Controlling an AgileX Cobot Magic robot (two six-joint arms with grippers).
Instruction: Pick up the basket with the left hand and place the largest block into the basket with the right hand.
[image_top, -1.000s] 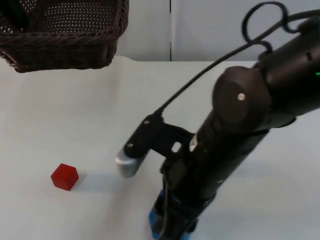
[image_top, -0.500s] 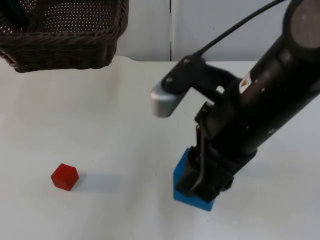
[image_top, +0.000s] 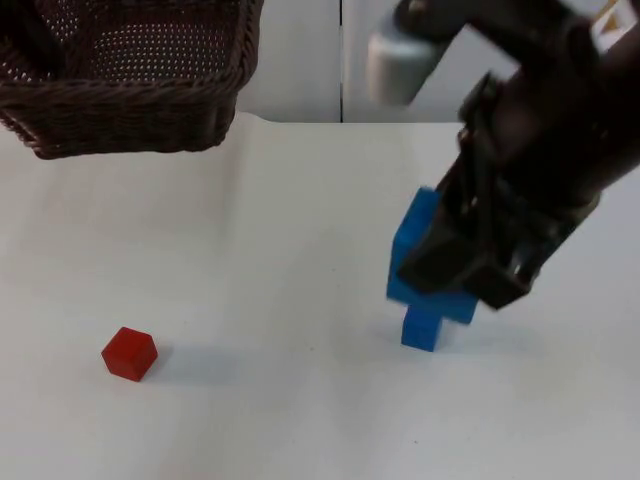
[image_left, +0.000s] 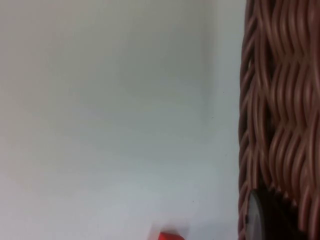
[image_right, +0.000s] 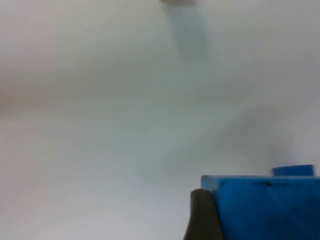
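A lab-like test bench: bare white table (image_top: 250, 250) ending at a grey partition wall (image_top: 300, 60).

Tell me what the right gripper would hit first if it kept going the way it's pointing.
Probably the small blue block on the table. The right gripper, holding the large blue block, points down almost over it, though depth is unclear.

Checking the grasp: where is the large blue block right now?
In the top view the large blue block hangs in the right end effector, just above a small blue block on the white table's right side.
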